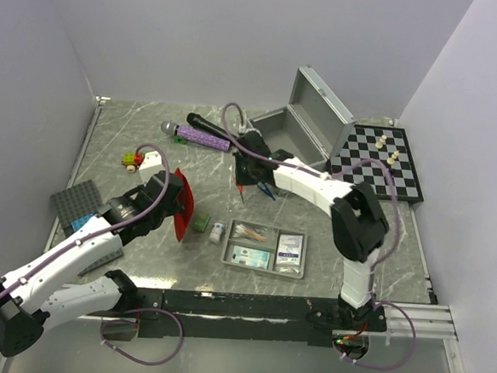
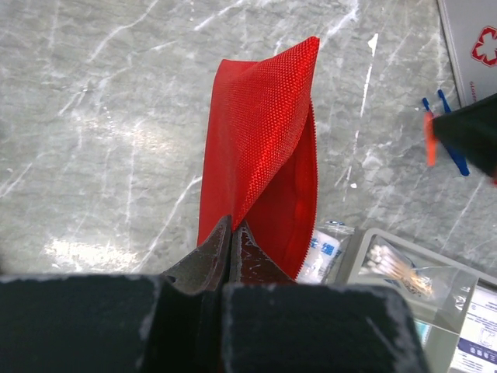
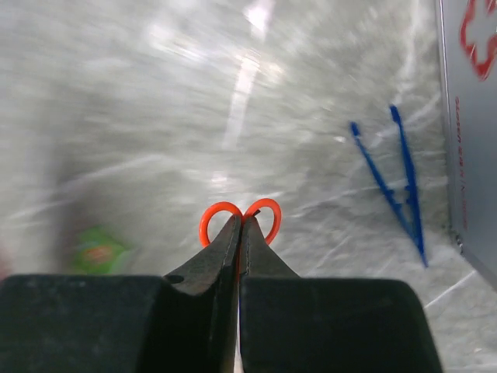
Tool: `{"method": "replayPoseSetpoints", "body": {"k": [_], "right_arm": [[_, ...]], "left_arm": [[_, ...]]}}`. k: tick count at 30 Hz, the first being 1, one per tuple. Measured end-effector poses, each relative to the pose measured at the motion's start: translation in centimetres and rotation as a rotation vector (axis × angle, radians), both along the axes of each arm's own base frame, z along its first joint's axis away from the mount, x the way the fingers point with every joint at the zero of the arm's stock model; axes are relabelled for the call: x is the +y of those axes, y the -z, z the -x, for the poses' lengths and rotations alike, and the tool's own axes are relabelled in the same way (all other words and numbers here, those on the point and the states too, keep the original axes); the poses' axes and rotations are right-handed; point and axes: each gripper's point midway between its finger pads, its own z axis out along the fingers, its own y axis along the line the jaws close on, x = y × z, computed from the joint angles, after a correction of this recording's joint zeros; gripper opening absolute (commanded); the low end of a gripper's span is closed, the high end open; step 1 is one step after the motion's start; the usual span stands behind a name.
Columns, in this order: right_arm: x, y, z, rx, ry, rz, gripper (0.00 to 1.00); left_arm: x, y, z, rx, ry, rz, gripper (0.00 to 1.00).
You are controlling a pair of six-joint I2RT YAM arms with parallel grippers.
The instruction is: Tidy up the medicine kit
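Note:
The silver-grey case (image 1: 280, 125) stands open at the back, lid up. Its grey divided tray (image 1: 230, 255) lies at the front with packets and cotton swabs (image 1: 251, 232) in it. My left gripper (image 2: 233, 225) is shut on the edge of the red pouch (image 2: 260, 148), which it holds upright with its zip side open, left of the tray (image 2: 359, 250). My right gripper (image 3: 242, 220) is shut on the orange ring handles of a pair of scissors (image 3: 272, 210), lifted off the table in front of the case. Blue tweezers (image 3: 400, 179) lie beside the case wall (image 3: 470, 116).
A bandage packet (image 1: 218, 231) and a small green packet (image 1: 201, 223) lie between pouch and tray. A microphone (image 1: 208, 124) and a purple item (image 1: 202, 137) lie at the back. The chessboard (image 1: 378, 166) is at the right, the studded plate (image 1: 81, 200) and a small toy (image 1: 132, 159) at the left.

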Motion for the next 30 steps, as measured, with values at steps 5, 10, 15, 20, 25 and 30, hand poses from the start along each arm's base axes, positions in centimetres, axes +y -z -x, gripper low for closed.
{"method": "replayPoseSetpoints", "body": {"k": [5, 10, 15, 20, 25, 30], "right_arm": [[1.6, -8.0, 1.1, -0.083, -0.017, -0.222, 0.00], [3.2, -12.0, 3.4, -0.087, -0.061, -0.386, 0.00], [6.3, -12.6, 6.6, -0.035, -0.144, -0.454, 0.00], [8.8, -12.4, 9.3, 0.023, -0.216, -0.486, 0.00], [9.6, -12.1, 9.7, 0.052, -0.229, -0.503, 0.00], [10.1, -11.6, 9.5, 0.069, -0.216, -0.506, 0.00]], "left_arm": [[-1.0, 0.0, -0.7, 0.004, 0.014, 0.015, 0.01], [-2.4, -0.4, -1.6, -0.002, 0.033, 0.051, 0.01], [-3.6, -1.1, -2.3, -0.016, 0.042, 0.105, 0.01], [-4.4, -1.8, -2.7, -0.032, 0.045, 0.148, 0.01], [-4.8, -2.0, -2.7, -0.033, 0.047, 0.170, 0.01], [-5.0, -2.1, -2.7, -0.029, 0.048, 0.188, 0.01]]}}
